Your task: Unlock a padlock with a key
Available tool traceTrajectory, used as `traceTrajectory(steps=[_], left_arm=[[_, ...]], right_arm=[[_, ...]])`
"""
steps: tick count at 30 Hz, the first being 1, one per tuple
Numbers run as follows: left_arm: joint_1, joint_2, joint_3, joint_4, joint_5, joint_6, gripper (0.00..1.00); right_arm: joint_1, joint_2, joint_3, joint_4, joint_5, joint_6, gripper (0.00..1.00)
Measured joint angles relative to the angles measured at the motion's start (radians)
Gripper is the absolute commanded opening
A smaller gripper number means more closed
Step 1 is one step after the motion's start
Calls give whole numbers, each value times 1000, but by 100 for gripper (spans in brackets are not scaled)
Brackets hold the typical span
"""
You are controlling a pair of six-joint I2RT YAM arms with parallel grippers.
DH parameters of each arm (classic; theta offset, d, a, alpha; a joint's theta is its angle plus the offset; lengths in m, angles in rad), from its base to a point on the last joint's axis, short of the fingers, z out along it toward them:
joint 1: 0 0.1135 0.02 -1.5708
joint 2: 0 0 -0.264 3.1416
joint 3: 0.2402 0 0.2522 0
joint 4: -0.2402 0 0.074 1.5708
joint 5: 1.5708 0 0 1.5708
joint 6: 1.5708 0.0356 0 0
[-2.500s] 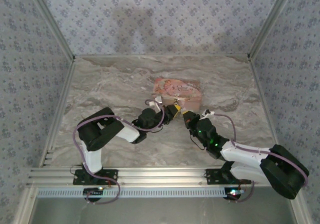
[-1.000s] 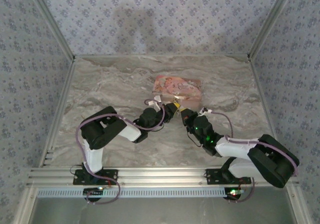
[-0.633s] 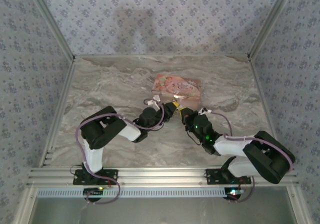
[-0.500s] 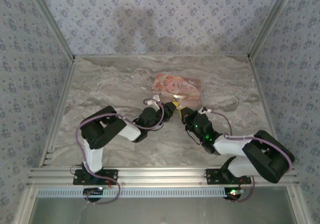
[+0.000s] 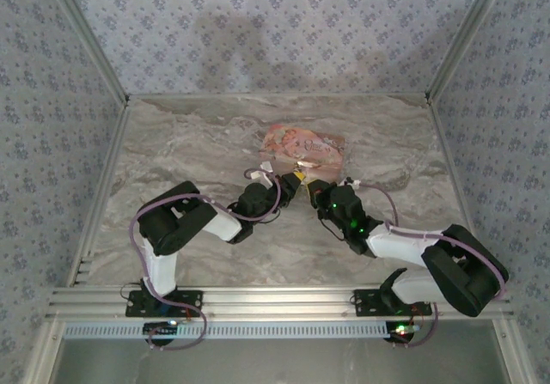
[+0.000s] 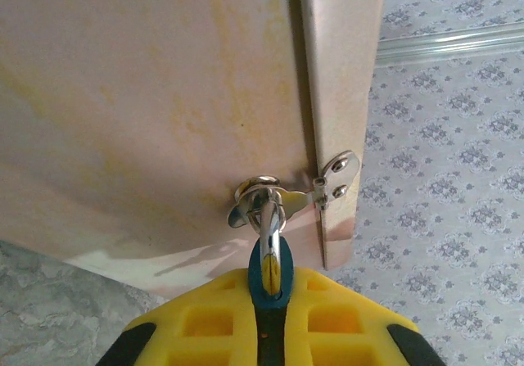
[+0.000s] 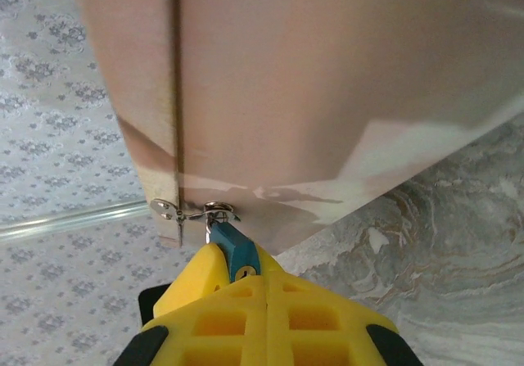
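The padlock (image 6: 270, 272) is a small blue body with a chrome shackle, and the shackle passes through the metal hasp (image 6: 334, 178) on the pink box (image 6: 147, 96). My left gripper (image 6: 270, 291) is shut on the blue body, with its yellow fingers on either side. In the right wrist view the padlock (image 7: 237, 255) shows its keyhole, with no key in it. My right gripper (image 7: 266, 282) is shut just below and right of it, and no key shows between its fingers. From above, the left gripper (image 5: 295, 185) and the right gripper (image 5: 315, 192) meet at the box's (image 5: 305, 146) near edge.
The box lies on the marble table (image 5: 189, 152), which is walled by patterned panels on three sides. An aluminium rail (image 5: 258, 300) runs along the near edge by the arm bases. Both arms' cables loop close to the grippers.
My right arm has swung its elbow inward and pushed its gripper up and left against the left gripper. The box has shifted slightly away. The left arm has barely moved.
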Motion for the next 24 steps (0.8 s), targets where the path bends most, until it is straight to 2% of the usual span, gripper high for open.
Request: traceTrajectory(steps=[6, 12, 19, 24], left_arm=[[0, 0, 0, -13, -9, 0, 1], [0, 0, 0, -20, -10, 0, 0], [0, -12, 0, -18, 0, 0, 0], [0, -25, 0, -15, 0, 0, 0]], right_arm=[[-8, 14, 7, -7, -30, 90, 0], [-14, 4, 38, -86, -34, 44, 0], [-25, -47, 86, -213, -48, -178, 0], [-26, -64, 93, -227, -48, -282, 0]])
